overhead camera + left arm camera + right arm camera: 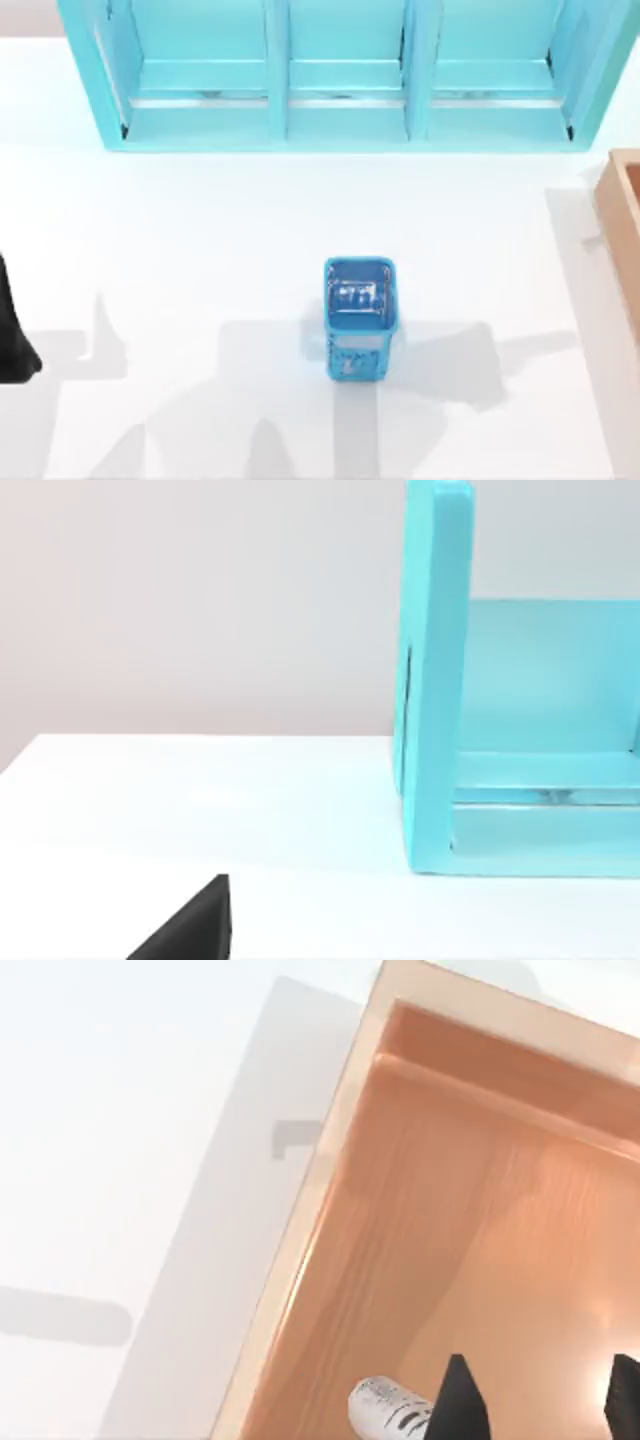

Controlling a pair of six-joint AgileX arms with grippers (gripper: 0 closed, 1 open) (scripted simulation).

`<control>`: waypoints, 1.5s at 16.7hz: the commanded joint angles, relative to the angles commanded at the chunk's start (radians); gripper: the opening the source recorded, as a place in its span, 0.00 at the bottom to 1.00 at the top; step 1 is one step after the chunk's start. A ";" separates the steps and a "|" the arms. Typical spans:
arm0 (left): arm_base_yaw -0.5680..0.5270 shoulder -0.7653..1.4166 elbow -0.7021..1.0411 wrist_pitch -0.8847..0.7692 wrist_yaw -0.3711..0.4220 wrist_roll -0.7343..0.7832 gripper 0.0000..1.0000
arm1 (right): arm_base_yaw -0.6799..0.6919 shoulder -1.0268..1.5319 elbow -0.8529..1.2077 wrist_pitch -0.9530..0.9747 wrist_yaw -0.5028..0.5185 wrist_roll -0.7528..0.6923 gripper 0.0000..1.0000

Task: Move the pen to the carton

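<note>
From my right wrist camera, the pen (388, 1407) sits over the carton's (480, 1230) floor, its silver-grey lettered end jutting out beside my right fingers (455, 1405); whether they clamp it I cannot tell. The carton's near wall runs alongside open white bench (200, 230). My left arm (12, 330) waits at the bench's left edge.

Count: one pen (390, 1407), one carton (470, 1210), one blue cup (358, 315), one turquoise shelf unit (340, 75) with three bays.
</note>
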 joint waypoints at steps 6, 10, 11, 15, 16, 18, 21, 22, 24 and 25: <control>0.000 0.000 0.000 0.000 0.000 0.000 1.00 | -0.071 -0.006 0.054 -0.087 0.067 -0.040 0.00; 0.000 0.000 0.000 0.000 0.000 0.000 1.00 | -0.065 -0.002 0.010 -0.044 0.068 -0.033 0.00; 0.000 0.000 0.000 0.000 0.000 0.000 1.00 | -0.065 -0.002 -0.022 -0.011 0.071 -0.030 0.00; 0.000 0.000 0.000 0.000 0.000 0.000 1.00 | -0.051 0.004 -0.167 0.148 0.076 -0.025 0.00; 0.000 0.000 0.000 0.000 0.000 0.000 1.00 | -0.050 0.005 -0.185 0.166 0.077 -0.023 0.00; 0.000 0.000 0.000 0.000 0.000 0.000 1.00 | -0.050 0.005 -0.192 0.173 0.077 -0.021 0.00; 0.000 0.000 0.000 0.000 0.000 0.000 1.00 | -0.050 0.005 -0.192 0.173 0.077 -0.021 0.08; 0.000 0.000 0.000 0.000 0.000 0.000 1.00 | -0.050 0.005 -0.192 0.173 0.077 -0.021 0.15; 0.000 0.000 0.000 0.000 0.000 0.000 1.00 | -0.050 0.005 -0.192 0.173 0.077 -0.021 0.30; 0.000 0.000 0.000 0.000 0.000 0.000 1.00 | -0.050 0.005 -0.192 0.173 0.077 -0.021 0.38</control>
